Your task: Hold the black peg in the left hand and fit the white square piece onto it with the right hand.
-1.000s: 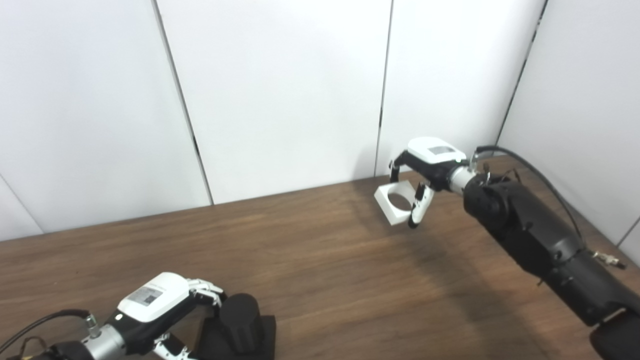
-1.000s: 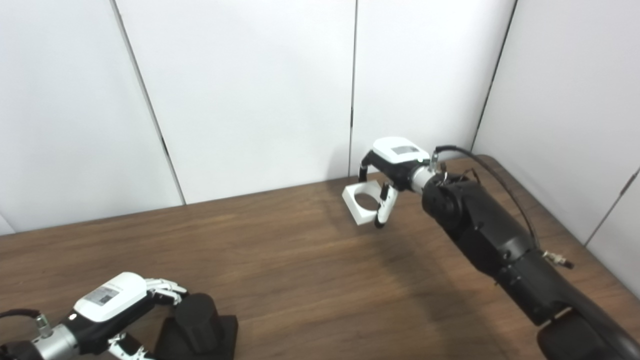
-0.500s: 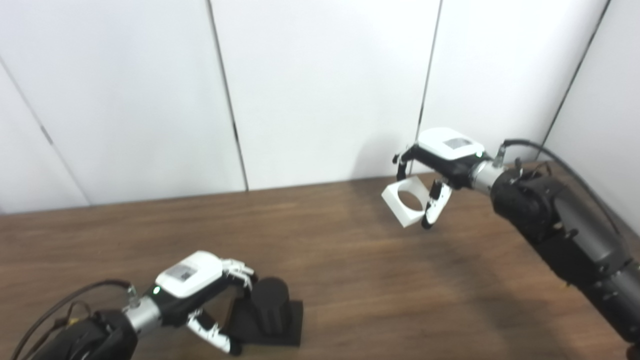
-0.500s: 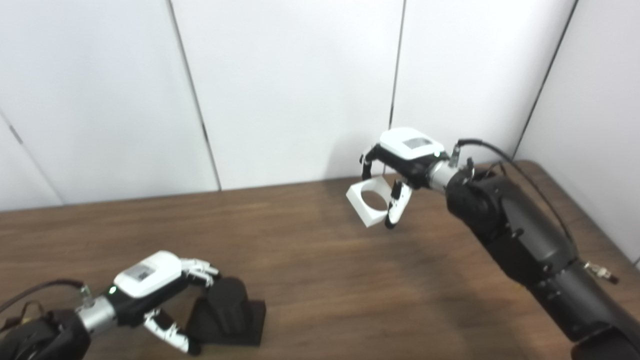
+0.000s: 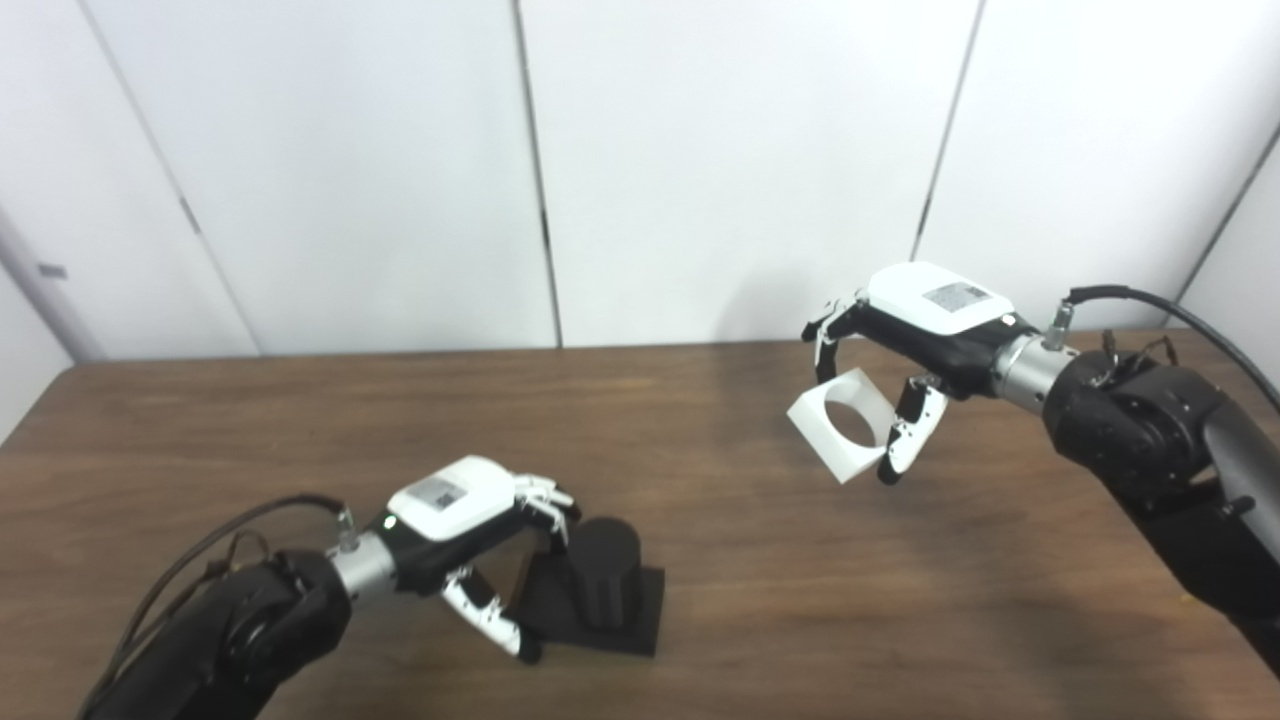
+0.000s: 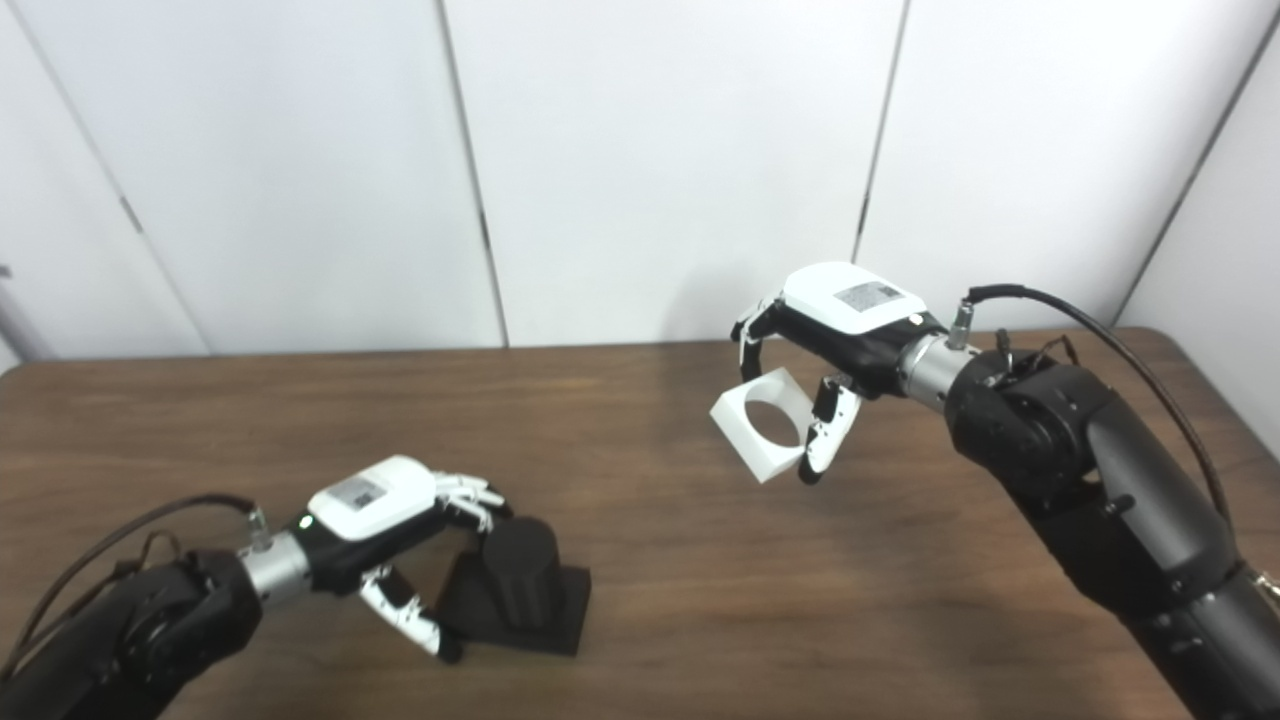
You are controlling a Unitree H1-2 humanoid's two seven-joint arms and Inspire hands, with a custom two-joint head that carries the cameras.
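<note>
The right hand (image 5: 915,325) is hanging above the wooden table (image 5: 760,590), its fingers curled down over the far edge of the white square piece (image 5: 845,438) and its thumb pressing the near edge, so the piece is clamped between them and lifted clear of the tabletop. The piece is sitting just below and in front of the palm, tilted, with its round hole facing up and toward the cameras and one corner pointing down. Nothing is standing between this hand and the far side of the table, where the white wall panels (image 6: 660,160) are rising directly behind it.

Well apart from it, lower and off to the other side, the left hand (image 6: 385,520) is resting near the table. Its fingers are bending down beside the top of the black peg (image 6: 520,575) and touching it, while the thumb is reaching down beside the peg's square black base (image 6: 560,625), which is lying flat on the wood. The hand is loosely cupped on the peg rather than wrapped fully round it. The peg is standing upright, its long axis vertical, just beyond the fingertips.

The right eye view is showing more of the right forearm and its cable (image 6: 1100,330); the left eye view is showing a door handle at the far left wall (image 5: 50,270).
</note>
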